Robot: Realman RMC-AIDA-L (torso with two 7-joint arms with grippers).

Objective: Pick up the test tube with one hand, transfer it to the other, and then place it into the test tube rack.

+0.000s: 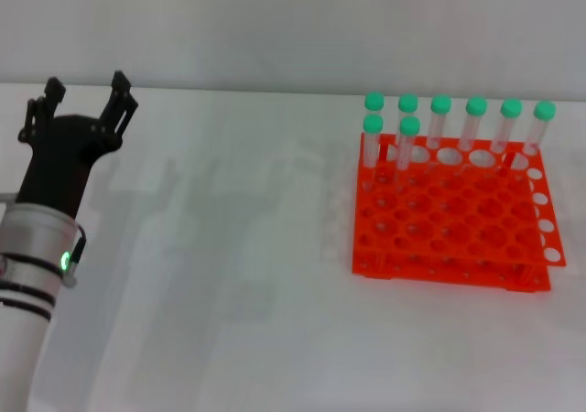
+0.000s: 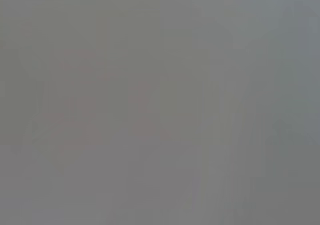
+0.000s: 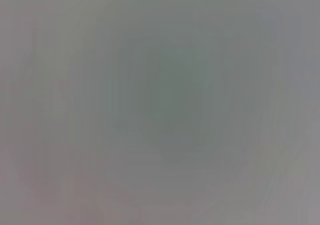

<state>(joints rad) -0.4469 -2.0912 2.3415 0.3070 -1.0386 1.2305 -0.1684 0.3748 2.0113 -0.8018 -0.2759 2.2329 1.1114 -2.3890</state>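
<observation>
Nearest to me, on my left, my left arm point(image 1: 37, 275) rises from the table's point(image 1: 211, 293) near edge, green ring light glowing on its wrist. Beyond that, my left fingers point(image 1: 84, 93) are released, spread apart and gripping nothing, hovering over bare table near the far left edge. My right arm is not in the head view, and neither wrist view shows anything I can make out, so I cannot tell how my right fingers stand. Farther off and well to the right sits the rack point(image 1: 453, 215), square on the table. Eight green-capped tubes stand in its far holes: six along the back row and two just in front at the left end. No tube lies loose on the table that I can see, so the tube I would take point(image 1: 373, 142) is the front-left one, the closest to my left fingers. It lies well apart from them, off to their right. Its long axis is upright, cap up, tip down in the hole, so I judge the grasp must come from the side or above.
</observation>
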